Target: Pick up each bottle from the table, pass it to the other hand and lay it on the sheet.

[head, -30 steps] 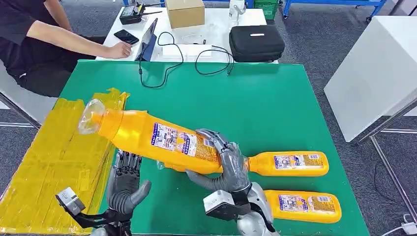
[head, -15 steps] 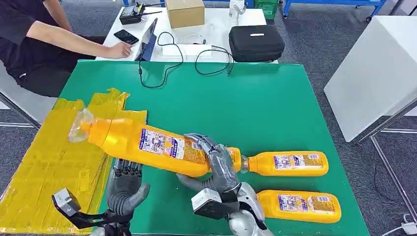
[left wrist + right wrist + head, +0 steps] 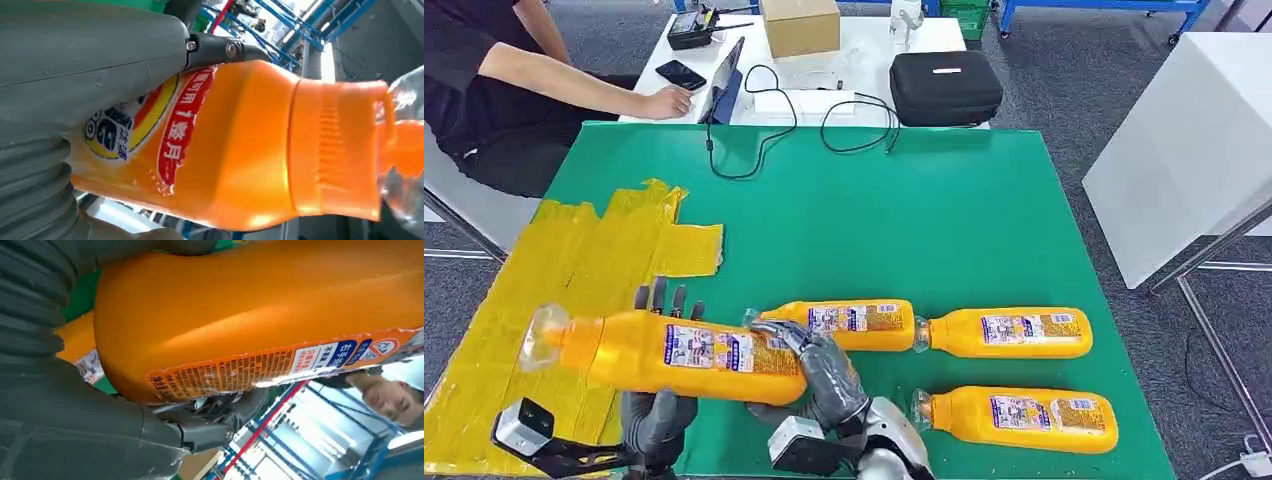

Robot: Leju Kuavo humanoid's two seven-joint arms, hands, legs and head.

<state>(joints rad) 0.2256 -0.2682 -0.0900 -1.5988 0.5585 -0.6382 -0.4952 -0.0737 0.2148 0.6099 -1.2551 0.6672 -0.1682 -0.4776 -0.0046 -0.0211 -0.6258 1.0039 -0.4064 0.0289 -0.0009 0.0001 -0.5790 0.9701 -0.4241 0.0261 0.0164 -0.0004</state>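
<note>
Bottle held between both hands, low in the frame.
The right hand [image 3: 816, 372] grips the orange bottle's [image 3: 674, 352] base; the left hand [image 3: 660, 420] cups its middle from beneath, fingers open behind it, cap pointing left over the yellow sheet [image 3: 544, 290].

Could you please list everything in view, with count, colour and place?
held bottle: one, orange, above the table's near left part, clear cap end over the sheet
bottles: three, orange, lying on the table's near right part
sheet: one, yellow, over the table's left edge
table: one, green top
case: one, black, on the white desk beyond
box: one, brown, on that desk
phone: one, black, near the person's hand
cables: black, running from desk to table
person: one, dark shirt, seated far left
left hand: grey, under the held bottle, fingers behind it
right hand: grey, wrapped around the bottle's base end
</note>
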